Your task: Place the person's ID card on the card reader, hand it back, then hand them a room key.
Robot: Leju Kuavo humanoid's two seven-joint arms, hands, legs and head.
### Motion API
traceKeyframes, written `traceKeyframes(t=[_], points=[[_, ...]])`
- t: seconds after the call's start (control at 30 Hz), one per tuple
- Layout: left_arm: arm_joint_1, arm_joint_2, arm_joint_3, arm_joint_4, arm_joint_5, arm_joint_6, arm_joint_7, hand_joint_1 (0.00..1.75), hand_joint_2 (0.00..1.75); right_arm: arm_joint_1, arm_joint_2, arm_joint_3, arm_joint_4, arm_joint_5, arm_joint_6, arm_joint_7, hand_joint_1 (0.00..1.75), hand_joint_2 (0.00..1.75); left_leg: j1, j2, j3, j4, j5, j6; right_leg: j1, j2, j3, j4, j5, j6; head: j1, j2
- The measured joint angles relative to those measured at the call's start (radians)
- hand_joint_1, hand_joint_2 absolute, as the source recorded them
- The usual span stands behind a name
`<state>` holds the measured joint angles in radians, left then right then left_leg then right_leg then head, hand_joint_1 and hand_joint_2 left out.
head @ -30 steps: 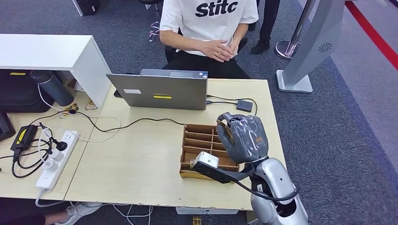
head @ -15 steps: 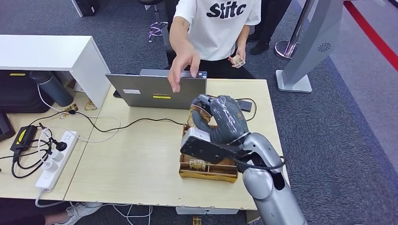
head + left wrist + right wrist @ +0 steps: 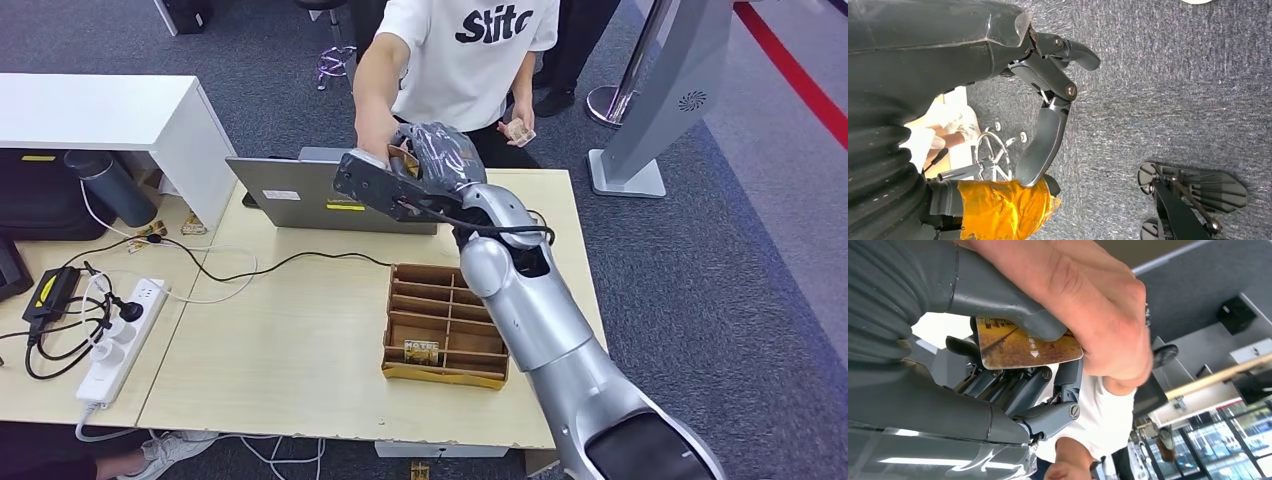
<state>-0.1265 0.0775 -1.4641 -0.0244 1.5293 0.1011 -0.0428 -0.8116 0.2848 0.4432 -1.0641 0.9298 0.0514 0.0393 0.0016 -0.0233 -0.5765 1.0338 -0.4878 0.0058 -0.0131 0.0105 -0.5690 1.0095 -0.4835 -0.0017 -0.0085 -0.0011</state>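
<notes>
- Holding out a room key card (image 3: pixel 1023 346) over the laptop (image 3: pixel 335 190), my right robot hand (image 3: pixel 425 160) has it pinched between the thumb and the darker fingers (image 3: pixel 1013 385), at the far edge of the desk (image 3: pixel 300 340).
- Closing on the same card is the person's hand (image 3: pixel 1098 310); in the right wrist view their fingers lie over its free end, touching my thumb, so both of us have a hold on it.
- Judging by that, I am in the last step, the key handover, and it is not finished: my grip is not released.
- What looks like a card or small item (image 3: pixel 516 131) sits in the person's other hand, by their waist; I take it to be the returned ID, which would mean the reader step and the hand-back are done, though I cannot read it to be sure.
- A dark flat device (image 3: pixel 520 224) on a cable lies on the desk beside the laptop; it may be the card reader, with nothing on it.
- One more key card (image 3: pixel 421 351) stands in the wooden divider box (image 3: pixel 440 375), well apart from the handover.
- My left robot hand (image 3: pixel 1048 100) hangs above the carpet, fingers apart and holding nothing.
- What is left, as I judge it: let go once the person has the card firmly, then draw the arm back.
</notes>
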Motion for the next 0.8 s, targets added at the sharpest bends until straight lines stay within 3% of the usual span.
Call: traceKeyframes(t=[0.33, 0.37, 0.47, 0.5, 0.8], points=[[0.000, 0.000, 0.000, 0.000, 0.000, 0.002, 0.010, 0.00, 1.75, -0.021, 0.023, -0.032, 0.096, 0.041, -0.005, -0.014, 1.75, 1.75, 0.000, 0.000, 0.000, 0.000, 0.000, 0.000, 0.000, 0.000, 0.000, 0.000, 0.000, 0.000, 0.000, 0.000], [0.000, 0.000, 0.000, 0.000, 0.000, 0.002, 0.011, 0.00, 1.75, -0.022, 0.024, -0.034, 0.098, 0.044, -0.004, -0.015, 1.38, 1.75, 0.000, 0.000, 0.000, 0.000, 0.000, 0.000, 0.000, 0.000, 0.000, 0.000, 0.000, 0.000, 0.000, 0.000], [0.000, 0.000, 0.000, 0.000, 0.000, 0.003, 0.012, 0.00, 1.75, -0.022, 0.030, -0.044, 0.104, 0.054, 0.000, -0.019, 0.07, 1.75, 0.000, 0.000, 0.000, 0.000, 0.000, 0.000, 0.000, 0.000, 0.000, 0.000, 0.000, 0.000, 0.000, 0.000], [0.000, 0.000, 0.000, 0.000, 0.000, 0.003, 0.012, 0.00, 1.75, -0.022, 0.031, -0.046, 0.105, 0.058, 0.000, -0.019, 0.00, 1.75, 0.000, 0.000, 0.000, 0.000, 0.000, 0.000, 0.000, 0.000, 0.000, 0.000, 0.000, 0.000, 0.000, 0.000], [0.000, 0.000, 0.000, 0.000, 0.000, 0.003, 0.012, 0.00, 1.75, -0.021, 0.033, -0.050, 0.115, 0.081, -0.002, -0.020, 0.00, 1.75, 0.000, 0.000, 0.000, 0.000, 0.000, 0.000, 0.000, 0.000, 0.000, 0.000, 0.000, 0.000, 0.000, 0.000]])
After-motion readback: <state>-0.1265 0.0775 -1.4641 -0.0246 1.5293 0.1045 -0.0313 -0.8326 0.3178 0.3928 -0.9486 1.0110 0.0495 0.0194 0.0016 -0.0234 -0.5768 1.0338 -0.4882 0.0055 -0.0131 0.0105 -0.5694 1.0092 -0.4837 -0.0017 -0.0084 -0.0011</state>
